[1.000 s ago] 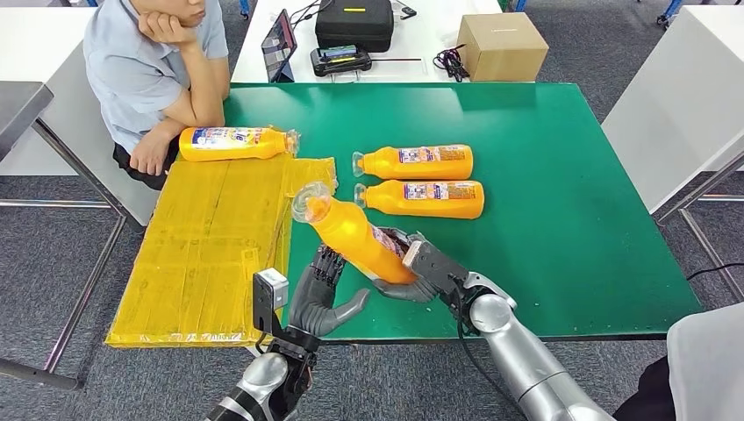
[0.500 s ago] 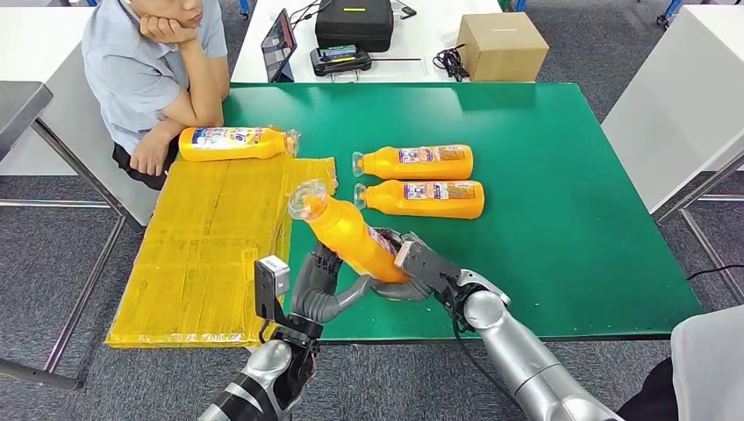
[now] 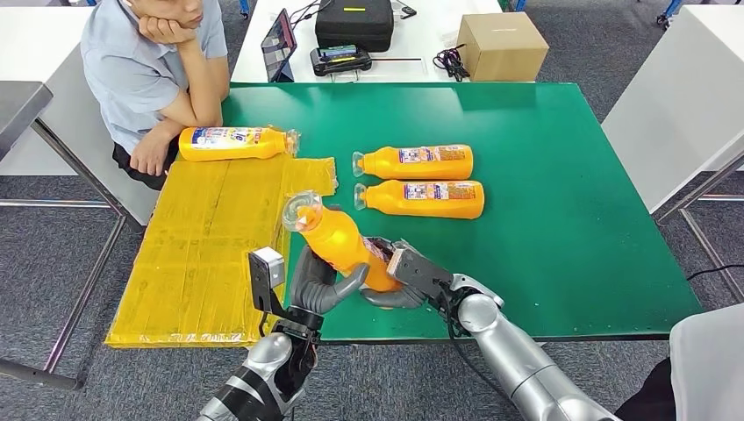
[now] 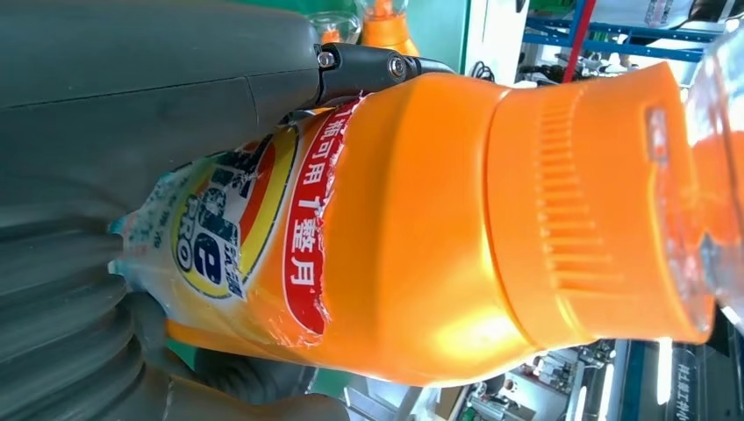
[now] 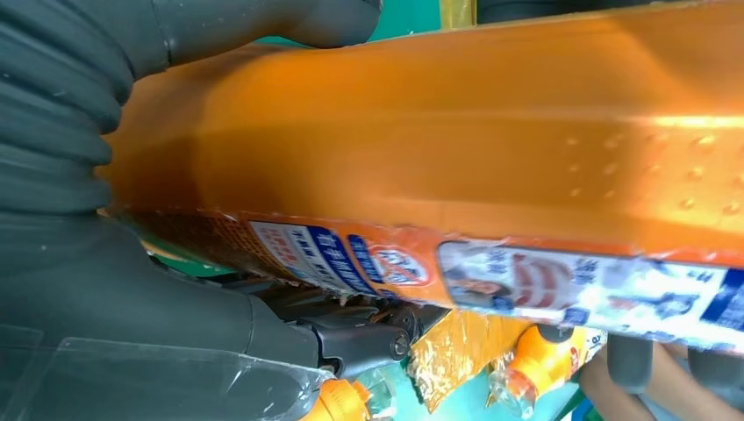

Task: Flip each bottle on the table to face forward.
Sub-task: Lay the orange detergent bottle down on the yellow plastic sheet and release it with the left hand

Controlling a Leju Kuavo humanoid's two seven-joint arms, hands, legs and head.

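Gripping the tilted bottle point(image 3: 342, 243) w/ both hands: your right hand point(image 3: 405, 279) wraps its base, your left hand point(image 3: 318, 282) closes round the mid-body, above the near edge of the green table point(image 3: 561, 219). Rigid glossy plastic, prob. full and hefty; label point(image 4: 237, 237) is peeling, so it may slip. Hold the body, not the clear cap point(image 3: 301, 209). Count: four bottles, i.e. one held, two side by side mid-table point(image 3: 419, 162), one by the person's arm point(image 3: 232, 143).

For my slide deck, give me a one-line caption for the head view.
Both hands, left hand and right hand, hold a tilted orange bottle above the green table.
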